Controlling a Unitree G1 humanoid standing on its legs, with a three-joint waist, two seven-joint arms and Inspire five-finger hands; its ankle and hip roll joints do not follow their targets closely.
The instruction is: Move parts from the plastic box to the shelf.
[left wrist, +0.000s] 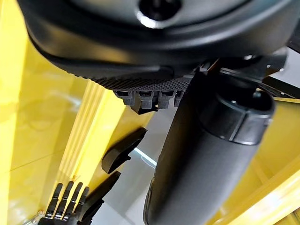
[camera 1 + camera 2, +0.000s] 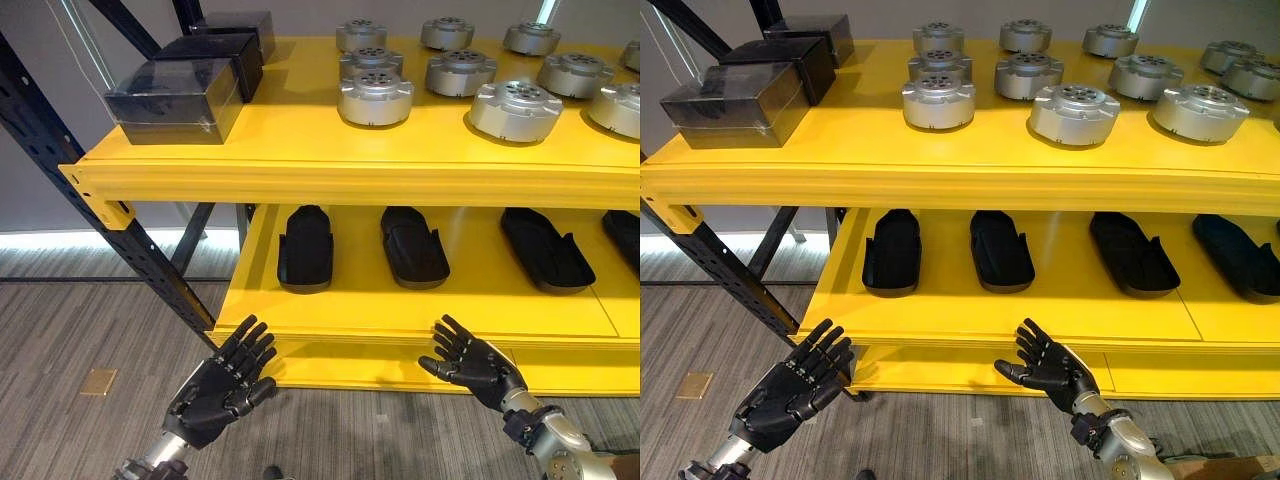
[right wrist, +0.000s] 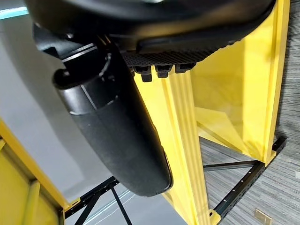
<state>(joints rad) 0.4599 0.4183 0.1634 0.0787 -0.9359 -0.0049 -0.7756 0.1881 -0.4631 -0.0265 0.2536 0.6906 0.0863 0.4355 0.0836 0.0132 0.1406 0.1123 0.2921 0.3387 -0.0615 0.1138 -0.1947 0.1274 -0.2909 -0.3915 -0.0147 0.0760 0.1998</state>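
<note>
Boxes left of discs on shelf

Both arms reached forward and low. The left hand and right hand were empty, palms facing inward, fingers spread and relaxed.

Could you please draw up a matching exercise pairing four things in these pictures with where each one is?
Things:
1. silver round parts
2. dark boxes
3. black tray-shaped parts
4. right hand

Places or states:
A. lower yellow shelf
B. open and holding nothing, in front of the lower shelf's edge
C. upper shelf, toward the robot's left end
D. upper shelf, middle to the robot's right, in rows

Pairs: 1-D, 2-C, 3-A, 4-B
</note>
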